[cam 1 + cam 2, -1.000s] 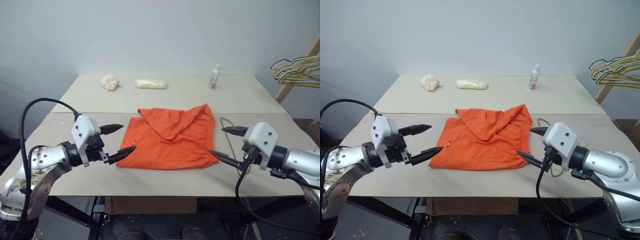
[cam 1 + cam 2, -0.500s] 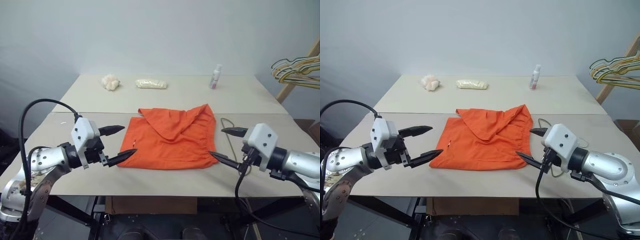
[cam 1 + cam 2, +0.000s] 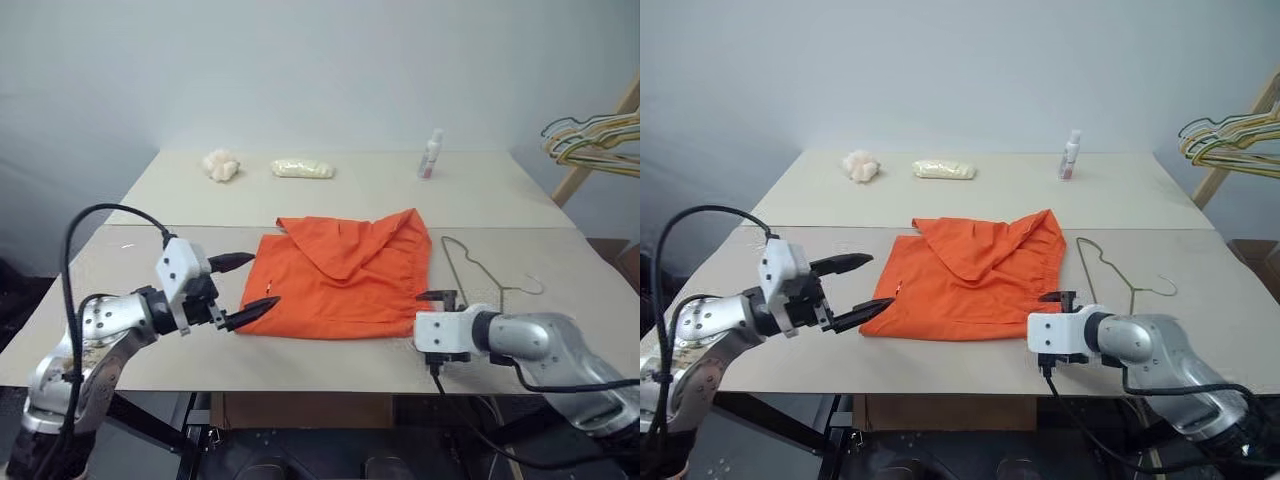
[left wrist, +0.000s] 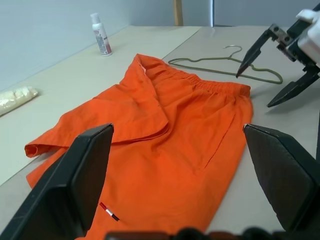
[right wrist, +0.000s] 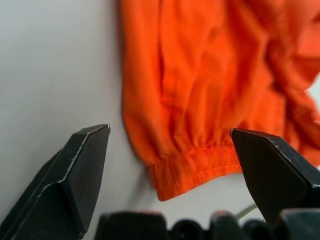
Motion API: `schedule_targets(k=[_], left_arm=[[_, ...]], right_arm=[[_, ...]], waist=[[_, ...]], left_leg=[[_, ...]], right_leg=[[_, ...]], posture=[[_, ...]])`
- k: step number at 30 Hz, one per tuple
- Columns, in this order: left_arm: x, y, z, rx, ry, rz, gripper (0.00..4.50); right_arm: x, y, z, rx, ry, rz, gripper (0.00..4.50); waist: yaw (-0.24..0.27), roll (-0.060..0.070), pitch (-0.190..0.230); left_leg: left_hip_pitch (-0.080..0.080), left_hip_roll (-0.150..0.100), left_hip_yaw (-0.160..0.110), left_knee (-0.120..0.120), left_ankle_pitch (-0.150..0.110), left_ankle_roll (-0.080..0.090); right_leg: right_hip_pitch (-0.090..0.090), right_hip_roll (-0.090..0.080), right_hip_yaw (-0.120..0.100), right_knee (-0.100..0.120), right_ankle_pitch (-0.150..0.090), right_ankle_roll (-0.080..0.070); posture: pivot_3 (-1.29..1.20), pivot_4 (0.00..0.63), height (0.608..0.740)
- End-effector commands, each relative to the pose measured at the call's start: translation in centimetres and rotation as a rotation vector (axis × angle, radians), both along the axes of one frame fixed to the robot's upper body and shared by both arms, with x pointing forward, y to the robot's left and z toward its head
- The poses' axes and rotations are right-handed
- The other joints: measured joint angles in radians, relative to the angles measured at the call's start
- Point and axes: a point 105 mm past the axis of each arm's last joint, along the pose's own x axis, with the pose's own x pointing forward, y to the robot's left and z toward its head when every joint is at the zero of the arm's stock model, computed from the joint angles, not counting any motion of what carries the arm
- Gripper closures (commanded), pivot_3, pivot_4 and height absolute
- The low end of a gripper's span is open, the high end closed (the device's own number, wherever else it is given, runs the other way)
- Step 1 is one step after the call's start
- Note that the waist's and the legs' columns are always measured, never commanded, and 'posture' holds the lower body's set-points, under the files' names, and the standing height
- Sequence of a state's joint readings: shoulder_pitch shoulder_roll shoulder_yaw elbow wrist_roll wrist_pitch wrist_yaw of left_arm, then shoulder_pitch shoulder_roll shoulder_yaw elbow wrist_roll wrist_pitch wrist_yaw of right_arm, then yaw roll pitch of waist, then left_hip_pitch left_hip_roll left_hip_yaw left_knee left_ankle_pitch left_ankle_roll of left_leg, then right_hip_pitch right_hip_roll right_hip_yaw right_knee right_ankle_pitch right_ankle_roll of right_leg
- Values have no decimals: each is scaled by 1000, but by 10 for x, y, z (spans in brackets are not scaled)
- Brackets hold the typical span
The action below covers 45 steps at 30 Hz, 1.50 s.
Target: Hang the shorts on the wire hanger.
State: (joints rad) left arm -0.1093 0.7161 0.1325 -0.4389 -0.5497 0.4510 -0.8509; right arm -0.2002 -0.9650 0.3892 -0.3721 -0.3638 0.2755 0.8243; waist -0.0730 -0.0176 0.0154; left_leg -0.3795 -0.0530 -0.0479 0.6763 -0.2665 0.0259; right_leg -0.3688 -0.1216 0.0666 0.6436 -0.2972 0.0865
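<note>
Beside the shorts [image 3: 345, 275], the wire hanger [image 3: 478, 271].

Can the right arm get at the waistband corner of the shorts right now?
Probably yes: the right gripper is open, aimed at the near waistband corner of the shorts, with nothing between them.

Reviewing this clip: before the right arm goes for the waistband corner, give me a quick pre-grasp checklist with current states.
1. right gripper open, waistband corner between its fingers: ok.
2. left gripper open, empty, beside the shorts: ok.
3. Shorts flat on the table, one flap folded over: ok.
4. wire hanger lying free beside the shorts, untouched: ok.
5. Hanger under the fabric edge: cannot tell.
6. bottle and far-side items out of the way: ok.
</note>
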Motion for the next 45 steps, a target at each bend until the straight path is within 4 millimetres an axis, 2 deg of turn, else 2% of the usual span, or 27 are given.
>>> schedule_targets(k=[1, 3, 5, 10, 14, 17, 21, 25, 29, 33, 40, 43, 45], left_arm=[[2, -4, 11, 4, -66, -16, 0], [2, -4, 10, 6, -68, -14, 0], [3, -5, 8, 7, -68, -12, 0], [3, -9, -16, 69, -60, 19, 0], [6, -7, -43, 273, -67, 17, 0], [10, -2, -67, 438, -67, -6, 0], [16, 19, -75, 636, -70, -49, 0], [26, 29, -86, 852, -94, -108, 0], [39, 26, -85, 909, -124, -96, 894], [48, 15, -84, 894, -138, -98, 2211], [53, 13, -86, 901, -143, -106, 4491], [54, 18, -83, 906, -146, -116, 4491], [48, 24, -79, 910, -129, -189, 4491]], right_arm=[[21, -2, -2, -91, -85, -6, 211], [28, -4, -5, -122, -96, -7, 623], [32, -5, -6, -140, -103, -6, 1316], [31, 1, -4, -118, -98, 28, 3163], [30, 3, -1, -110, -115, 46, 4465], [32, 5, 5, -85, -138, 51, 4465], [32, 9, 15, -53, -160, 62, 4465], [30, 11, 21, -37, -168, 75, 4465], [28, 13, 24, -19, -176, 70, 4500], [26, 13, 26, -9, -174, 68, 4500], [27, 13, 29, -5, -186, 70, 4500], [27, 13, 32, 4, -187, 84, 4500], [25, 15, 35, 20, -184, 124, 4500]], waist=[[-3, 0, 0], [-9, 0, 0], [-13, 0, 0], [-15, 0, 0], [-23, 0, 0], [-24, 0, 0], [-27, 0, 0], [-24, 1, 0], [-29, 1, 0], [-40, 1, 0], [-76, 1, 0], [-82, 1, 0], [-85, 1, 0]], left_leg=[[0, 0, 0, 0, 0, 0], [0, 0, 0, 0, 0, 0], [0, 0, 0, 0, 0, 0], [0, 0, 0, 0, 0, 0], [-1, 0, 0, 0, 0, 0], [1, 0, 0, 0, 0, 0], [-1, 0, 0, 0, 0, 0], [0, 0, -1, 0, 0, 0], [-2, -1, -1, 0, 0, 0], [-5, -1, -1, 1, 0, 0], [-5, -1, -1, 1, 0, 0], [-4, -1, -1, 1, 0, 0], [-4, 0, -1, 1, 0, 0]], right_leg=[[0, 0, 0, 0, 0, 0], [0, 0, 1, 1, 0, 0], [0, 0, 1, 1, 0, 0], [0, 0, 0, 1, 0, 0], [0, 0, 0, 2, 0, 0], [1, 0, 0, 2, 0, 0], [0, 1, 0, 2, 0, 0], [-1, 0, 0, 2, 0, 0], [-1, 0, 0, 2, 0, 0], [-2, 0, 0, 4, 0, 0], [-1, 0, 0, 4, 0, 0], [0, 0, 0, 4, 0, 0], [-1, 0, 0, 4, 0, 0]], posture=[[-149, 0, 740], [-142, 0, 740], [-137, 0, 740], [-132, 0, 740], [-136, 0, 740], [-142, 0, 740], [-159, 0, 740], [-176, 0, 740], [-188, 0, 740], [-204, 0, 740], [-205, 0, 740], [-202, 0, 740], [-196, 0, 740]])
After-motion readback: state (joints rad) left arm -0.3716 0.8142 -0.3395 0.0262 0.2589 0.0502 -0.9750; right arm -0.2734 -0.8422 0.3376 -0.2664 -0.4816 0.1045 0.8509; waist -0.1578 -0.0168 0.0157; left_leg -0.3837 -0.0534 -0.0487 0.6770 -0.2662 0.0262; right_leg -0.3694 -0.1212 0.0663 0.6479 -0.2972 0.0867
